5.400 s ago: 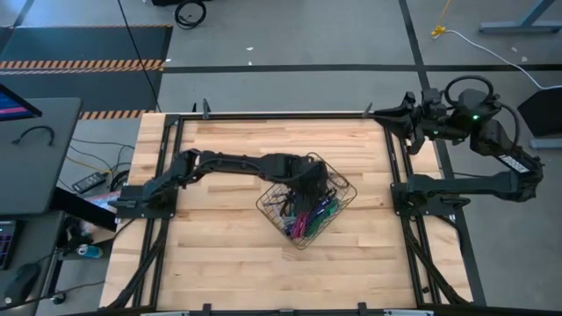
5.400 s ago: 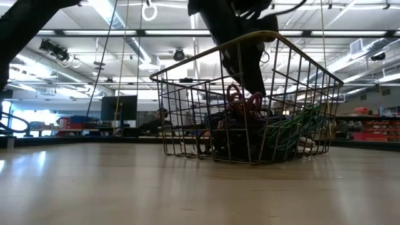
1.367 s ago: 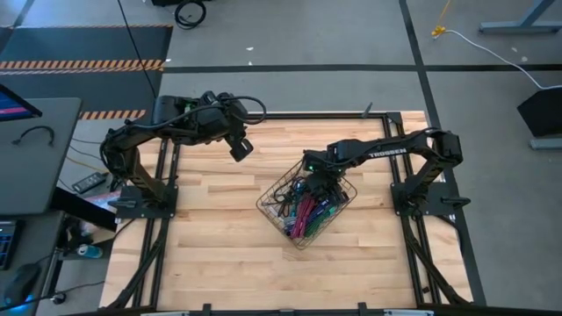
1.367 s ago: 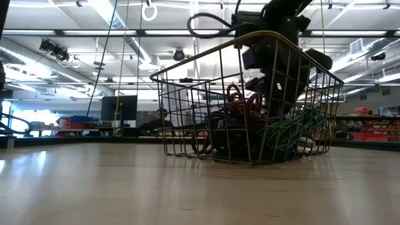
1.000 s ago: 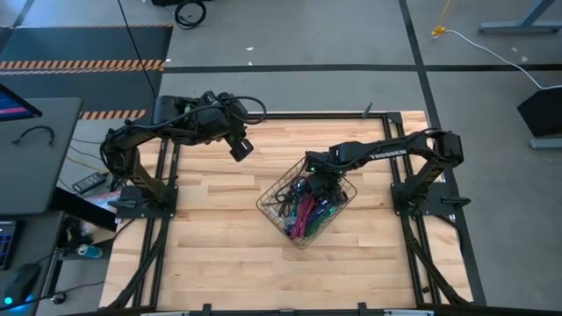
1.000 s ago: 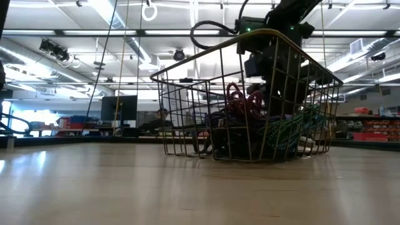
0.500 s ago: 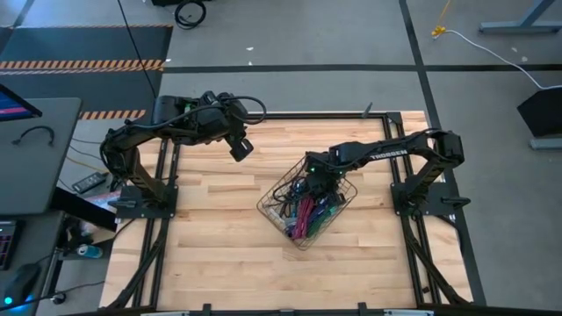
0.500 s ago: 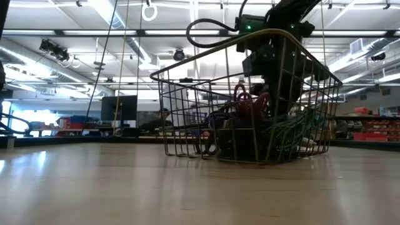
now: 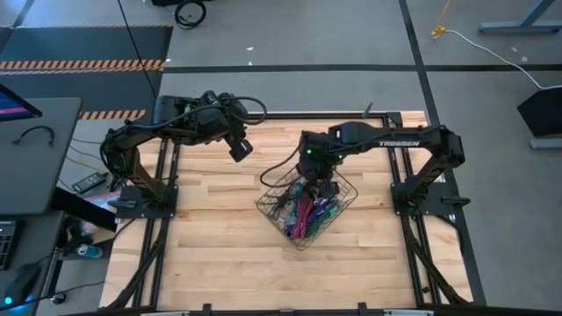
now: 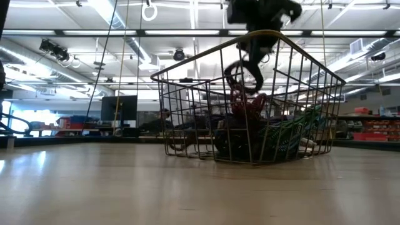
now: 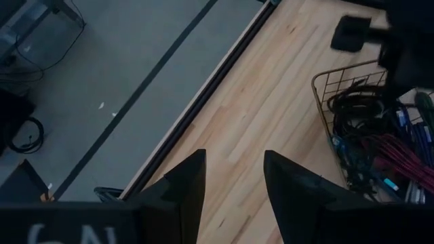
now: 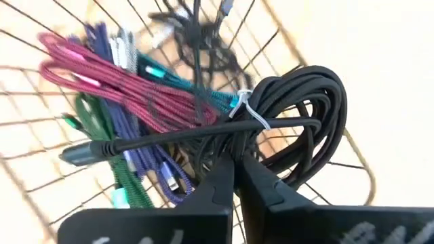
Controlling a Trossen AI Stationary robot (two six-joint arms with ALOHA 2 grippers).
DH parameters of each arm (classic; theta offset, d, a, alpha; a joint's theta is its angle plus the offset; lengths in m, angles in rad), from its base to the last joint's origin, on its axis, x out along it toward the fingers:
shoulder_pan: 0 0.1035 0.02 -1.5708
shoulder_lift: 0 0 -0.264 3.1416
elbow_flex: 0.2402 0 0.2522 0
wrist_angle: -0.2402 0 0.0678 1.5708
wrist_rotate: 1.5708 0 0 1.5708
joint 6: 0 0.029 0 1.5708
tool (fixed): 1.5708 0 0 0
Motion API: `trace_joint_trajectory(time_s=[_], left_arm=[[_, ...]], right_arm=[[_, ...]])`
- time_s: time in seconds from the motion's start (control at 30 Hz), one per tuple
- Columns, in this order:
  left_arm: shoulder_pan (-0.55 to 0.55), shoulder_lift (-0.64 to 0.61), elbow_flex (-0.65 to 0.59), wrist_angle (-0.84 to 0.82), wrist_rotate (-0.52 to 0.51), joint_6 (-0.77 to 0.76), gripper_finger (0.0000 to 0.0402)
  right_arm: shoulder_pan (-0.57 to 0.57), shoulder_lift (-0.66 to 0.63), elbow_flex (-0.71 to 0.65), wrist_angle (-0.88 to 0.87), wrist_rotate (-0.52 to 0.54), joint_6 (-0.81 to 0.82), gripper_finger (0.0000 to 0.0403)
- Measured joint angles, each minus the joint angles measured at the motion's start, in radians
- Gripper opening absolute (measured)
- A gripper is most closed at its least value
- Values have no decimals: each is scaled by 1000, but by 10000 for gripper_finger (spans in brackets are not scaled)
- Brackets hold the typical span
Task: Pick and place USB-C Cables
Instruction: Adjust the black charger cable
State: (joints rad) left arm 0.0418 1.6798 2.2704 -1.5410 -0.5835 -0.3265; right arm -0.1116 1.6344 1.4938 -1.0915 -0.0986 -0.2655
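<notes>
A wire basket [image 9: 270, 211] [image 10: 187, 106] stands mid-table, filled with bundled USB-C cables in magenta [image 12: 115, 74], purple, green, teal and black. My right gripper [image 9: 318, 188] [image 10: 257, 47] hangs over the basket, pointing down, shut on a black coiled cable [image 12: 305, 108] [image 10: 245, 74] bound with a white tie [image 12: 249, 114]. My left gripper [image 9: 239, 149] [image 11: 234, 177] waits open above the table's far left part, holding nothing; its view shows the basket [image 11: 339, 78] off to one side. My right gripper pinches the black coil's gathered strands [image 12: 227, 144] between its two fingers, close to the white tie. The fingers come from above, pointing down. The coil hangs below them as a loop at rim height, above the other cables. Its plug end [image 12: 78, 153] sticks out sideways.
Bare wooden table top [image 9: 219, 254] lies open toward the near edge and to the left of the basket. Black frame rails [image 9: 167, 219] run along both sides of the table.
My right gripper has shut on the black coil down in the basket and then risen, drawing the coil up out of the pile to rim height. The other cables stay in the basket.
</notes>
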Motion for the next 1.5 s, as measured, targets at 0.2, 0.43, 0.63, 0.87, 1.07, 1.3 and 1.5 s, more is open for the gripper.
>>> trace_joint_trajectory(time_s=[0.2,0.43,0.63,0.87,1.07,1.3,1.5], left_arm=[[0,0,0,0,0,9,156],[0,0,0,0,0,9,156],[0,0,0,0,0,8,156],[0,0,0,0,0,8,156],[0,0,0,-1,0,8,156],[0,0,0,-1,0,7,156],[0,0,0,-1,0,7,156]], right_arm=[[30,-1,118,-102,-1,72,8],[114,0,138,-97,-82,150,8],[187,2,74,23,-44,231,8],[216,2,-84,101,5,325,8],[215,2,-225,98,38,377,8],[215,2,-303,149,37,405,8],[215,2,-303,223,18,390,44]])
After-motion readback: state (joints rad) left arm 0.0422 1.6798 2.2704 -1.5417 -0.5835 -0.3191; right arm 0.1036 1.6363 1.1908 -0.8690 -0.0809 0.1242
